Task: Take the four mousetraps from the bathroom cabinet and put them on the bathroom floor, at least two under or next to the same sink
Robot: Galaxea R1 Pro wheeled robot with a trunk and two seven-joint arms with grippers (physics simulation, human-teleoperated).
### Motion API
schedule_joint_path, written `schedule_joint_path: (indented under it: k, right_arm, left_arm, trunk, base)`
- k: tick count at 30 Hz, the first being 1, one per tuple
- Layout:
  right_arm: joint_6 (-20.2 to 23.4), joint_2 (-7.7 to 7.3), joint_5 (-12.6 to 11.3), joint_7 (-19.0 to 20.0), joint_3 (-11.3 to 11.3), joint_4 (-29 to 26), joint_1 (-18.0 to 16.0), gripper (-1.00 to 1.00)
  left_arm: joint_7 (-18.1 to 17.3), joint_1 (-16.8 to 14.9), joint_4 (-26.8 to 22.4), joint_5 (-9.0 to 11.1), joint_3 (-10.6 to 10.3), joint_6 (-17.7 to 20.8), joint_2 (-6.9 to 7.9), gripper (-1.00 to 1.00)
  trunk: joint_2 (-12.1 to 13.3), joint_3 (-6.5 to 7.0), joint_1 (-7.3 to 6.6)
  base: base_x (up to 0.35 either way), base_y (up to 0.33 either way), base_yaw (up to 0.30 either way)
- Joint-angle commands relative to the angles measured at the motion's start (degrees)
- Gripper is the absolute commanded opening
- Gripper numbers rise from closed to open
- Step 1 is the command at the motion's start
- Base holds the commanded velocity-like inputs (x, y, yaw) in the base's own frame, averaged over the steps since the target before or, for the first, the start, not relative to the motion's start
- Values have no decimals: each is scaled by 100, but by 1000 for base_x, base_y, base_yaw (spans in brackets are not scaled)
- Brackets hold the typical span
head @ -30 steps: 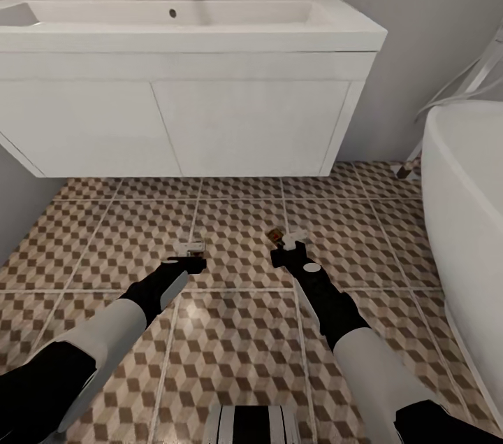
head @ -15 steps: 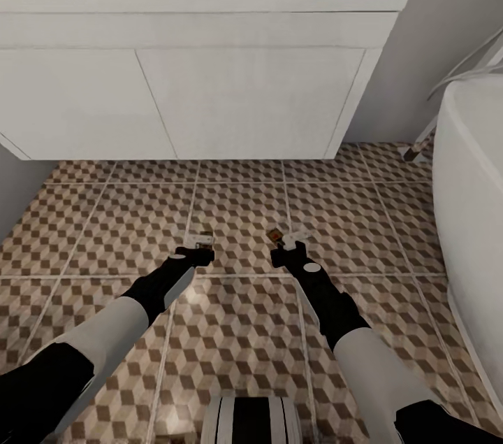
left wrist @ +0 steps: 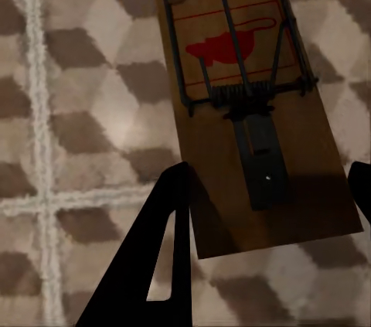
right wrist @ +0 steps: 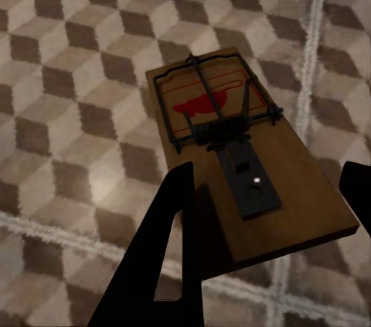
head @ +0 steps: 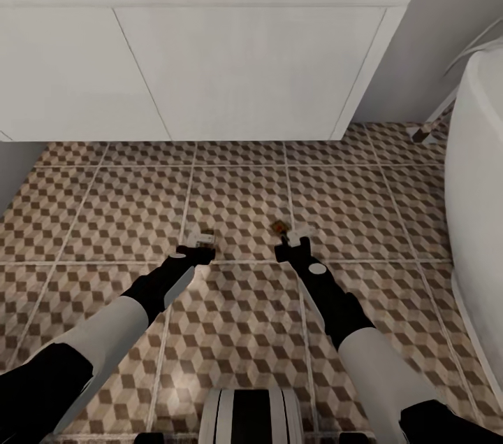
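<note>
— So, where are the traps?
— Each gripper, left and right, clamps a tan wooden mousetrap low over the cube-patterned floor tiles; white sink block just ahead.

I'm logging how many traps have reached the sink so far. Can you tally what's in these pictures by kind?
Mousetraps: 2, one in the left claw (left claw's trap), one in the right claw (right claw's trap)
Sink units: 1
Bathtubs: 1
Total: 4
</note>
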Motion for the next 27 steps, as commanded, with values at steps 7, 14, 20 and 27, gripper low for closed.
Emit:
schedule_joint_path:
  k: [7, 14, 20, 27]
  right_arm:
    - [-52, -10, 61, 8, -4, -12, 0, -100]
    - [-122, -11, 61, 5, -4, -12, 1, -100]
    - [-128, -11, 61, 6, -4, -12, 3, -100]
    - [-132, -11, 65, 9, -4, 1, 6, -100]
  left_arm:
    - [74, -5, -17, 42, -223, 22, 21, -100]
    - [74, -5, -17, 42, -281, 22, 23, -100]
    - [74, -5, -19, 42, -286, 22, 34, -100]
    - [75, -5, -25, 42, -283, 28, 46, -100]
  trunk:
    - [-11, -222, 16]
    - [-20, -439, 35]
    - [-27, -602, 47]
    - [-27, -621, 47]
  base:
    - [0, 0, 0]
    - [0, 0, 0]
    - [0, 0, 0]
    - [0, 0, 0]
